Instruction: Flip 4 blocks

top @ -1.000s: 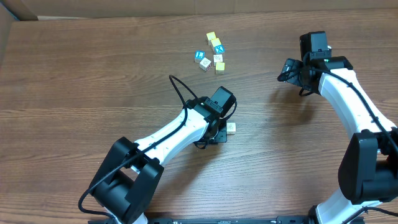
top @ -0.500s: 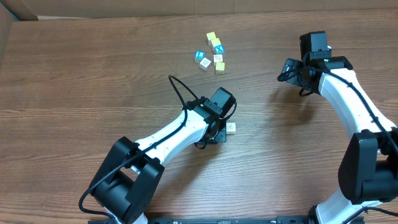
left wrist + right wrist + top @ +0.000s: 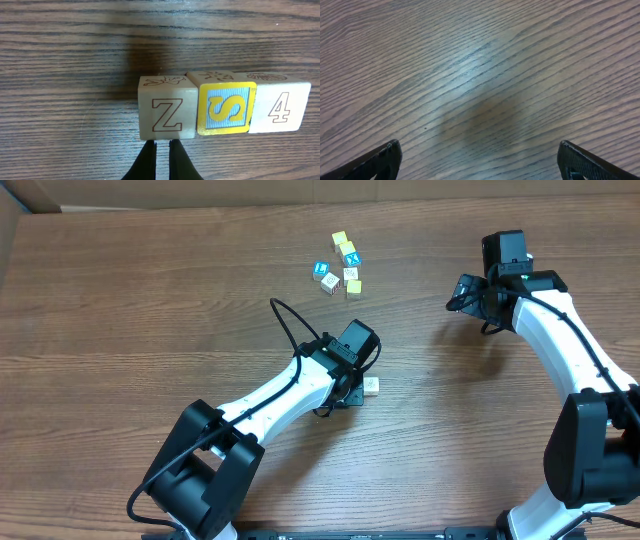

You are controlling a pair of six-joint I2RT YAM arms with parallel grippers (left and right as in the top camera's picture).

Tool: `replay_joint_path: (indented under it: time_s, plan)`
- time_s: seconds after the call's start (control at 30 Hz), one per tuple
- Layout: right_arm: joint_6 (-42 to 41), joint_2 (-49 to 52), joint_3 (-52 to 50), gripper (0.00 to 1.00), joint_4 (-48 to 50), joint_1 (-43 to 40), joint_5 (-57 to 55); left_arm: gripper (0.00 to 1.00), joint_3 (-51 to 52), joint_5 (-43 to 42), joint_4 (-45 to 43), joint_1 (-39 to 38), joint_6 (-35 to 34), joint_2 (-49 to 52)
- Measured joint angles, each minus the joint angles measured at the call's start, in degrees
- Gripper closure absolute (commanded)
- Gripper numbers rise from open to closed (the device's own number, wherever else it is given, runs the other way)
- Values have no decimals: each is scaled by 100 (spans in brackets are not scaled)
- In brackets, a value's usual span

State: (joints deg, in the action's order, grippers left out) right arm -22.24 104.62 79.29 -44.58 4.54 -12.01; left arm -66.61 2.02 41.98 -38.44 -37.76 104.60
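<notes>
**A:** Start with the left end effector (image 3: 161, 145). What's it doing?

**B:** Its fingers are pressed together with nothing between them. The tips sit at the near bottom edge of the Z block (image 3: 166, 114). I can't tell if they're touching it or just short of it.

**A:** And the blocks?

**B:** In the left wrist view, three of them stand in a row with their sides touching. The pale Z block is nearest the tips, then the S block (image 3: 224, 109) with its blue face and yellow letter, then the pale 4 block (image 3: 277, 107). Overhead, the arm covers most of the row, and only one pale end (image 3: 371, 386) shows beside the left end effector (image 3: 350, 392).

**A:** So how far along is it?

**B:** It's hard to say. I'd guess this is somewhere in the middle of the flipping, with the Z block not in hand, but nothing marks which faces have been turned over. No fourth block shows in the row.

**A:** What about the right side?

**B:** The right end effector (image 3: 479, 150) is spread wide and empty. It hovers over bare wood, well away from the row.

**A:** Is there room to move?

**B:** Plenty. There's open tabletop (image 3: 120, 330) all around the row. The cluster of cubes (image 3: 340, 265) lies well away, towards the far edge. The row is tight, though, so I think tipping the Z block risks nudging the S block.
</notes>
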Motion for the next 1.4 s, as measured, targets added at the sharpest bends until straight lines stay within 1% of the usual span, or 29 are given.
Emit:
replay_joint_path:
  time_s: [0.2,0.33,0.5,0.63,0.8,0.9,1.03,1.13,1.27,1.4]
  plan:
    - [2,0,0,0,0,-2,0,96,7,-52,0,0,4,0]
    - [2,0,0,0,2,0,-2,96,4,-267,48,0,48,-4]
    - [0,0,0,0,2,-2,0,96,-52,-372,446,0,125,-254]
    - [0,0,0,0,2,-2,-2,96,-393,-339,717,72,221,-522]
    - [2,0,0,0,2,-2,0,96,-815,-280,844,535,479,-678]
    - [2,0,0,0,0,-2,0,95,-839,-256,833,896,651,-678]
    - [0,0,0,0,0,0,0,89,-839,-219,776,1342,844,-678]
    - [2,0,0,0,0,-2,0,87,-839,-216,664,1569,916,-678]
    - [0,0,0,0,2,-2,-2,89,-839,-214,444,1777,973,-678]
    - [0,0,0,0,0,0,-2,95,-839,-214,299,1875,1095,-678]
